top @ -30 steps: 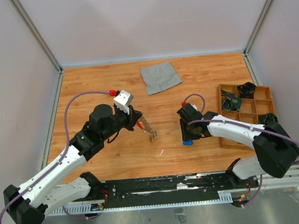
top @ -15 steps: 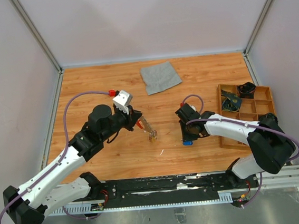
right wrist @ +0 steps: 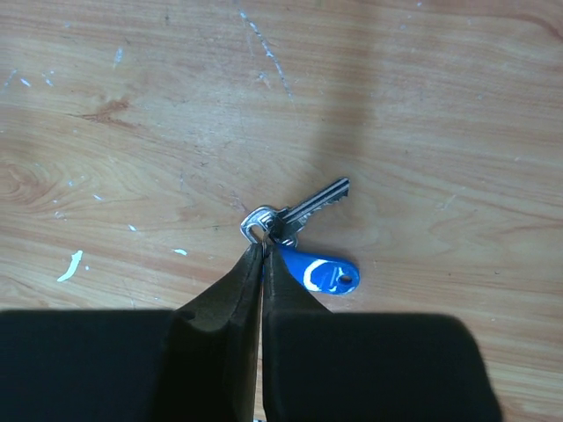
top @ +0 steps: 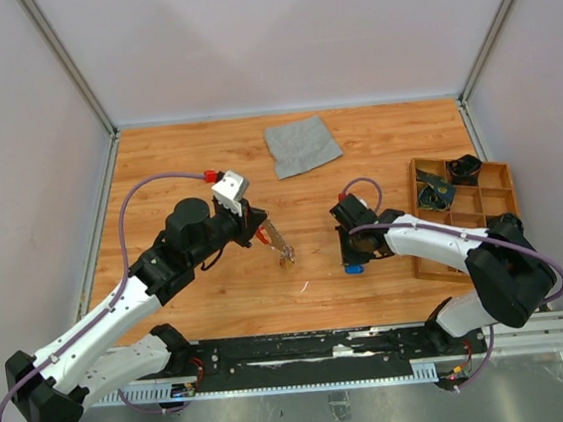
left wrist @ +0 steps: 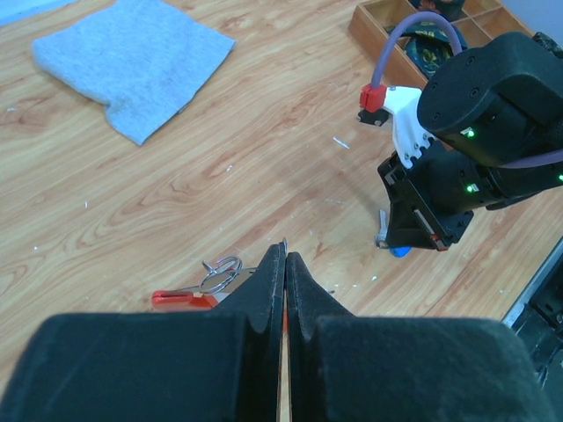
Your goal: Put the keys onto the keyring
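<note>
Step in hand: picking up a key. We judge the threading itself not yet begun.
Right gripper (right wrist: 262,255): jaws pressed together, tips meeting on the rounded head of the silver key (right wrist: 308,207). It looks to us like a pinch on the head's edge.
Silver key: lying flat on the wooden table (top: 376,152), blade pointing away from the fingers. A blue tag (right wrist: 318,271) sits just beside the head and appears joined to it.
Left gripper (left wrist: 283,264): jaws closed tight. A thin silvery tip pokes out between them, so we take it to be gripping the keyring (left wrist: 180,299) by its metal part.
Keyring: at the left fingertips, left of table centre. Its red clip and a small split ring (left wrist: 222,271) show beside the left finger, and its chain trails down towards the wood in the top view.
Gap between the arms: key and keyring are well apart, with bare wood between them.
Other keys: we can't make any out for certain. One speck near the chain's end is too small to name.
Grey cloth (top: 302,145): at the far side, not involved.
Next move calls for: a straight lift to test the pinch. If it holds, we carry the key across and line its head hole up with the ring's opening.
Risk, as we judge it: so shallow a hold may let the key swing or slip.
</note>
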Tool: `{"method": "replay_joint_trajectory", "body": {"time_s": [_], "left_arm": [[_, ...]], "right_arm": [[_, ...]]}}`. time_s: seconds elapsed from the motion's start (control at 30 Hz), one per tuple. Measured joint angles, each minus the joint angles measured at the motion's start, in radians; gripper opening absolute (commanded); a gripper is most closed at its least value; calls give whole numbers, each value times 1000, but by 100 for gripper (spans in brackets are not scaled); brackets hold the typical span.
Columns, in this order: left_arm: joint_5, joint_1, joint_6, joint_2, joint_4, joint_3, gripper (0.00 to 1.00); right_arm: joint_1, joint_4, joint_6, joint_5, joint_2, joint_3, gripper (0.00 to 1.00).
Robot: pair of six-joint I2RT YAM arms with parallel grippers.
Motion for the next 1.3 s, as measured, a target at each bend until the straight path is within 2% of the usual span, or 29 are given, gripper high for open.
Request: {"method": "replay_joint_trajectory", "body": {"time_s": [0.2,0.33,0.57,0.77,1.0,1.3], "left_arm": [[5,0,0,0,0,0,1],[27,0,0,1,-1,0,1],[104,-2,13,15,-2,0,0],[141,-77,49,13,16,0,0],[244,-127,101,-27,111,-11,1],[345,-134,128,-66,232,-16,0]], "right_arm": [[0,42,-32,-45,-17,-1,1],[0,70,-87,-63,-95,-7,1],[0,92,-228,-97,-274,-10,1],[24,94,-428,-134,-493,-6,1],[32,-51,-633,-302,-571,176,1],[80,-110,-736,-543,-638,341,1]]}}
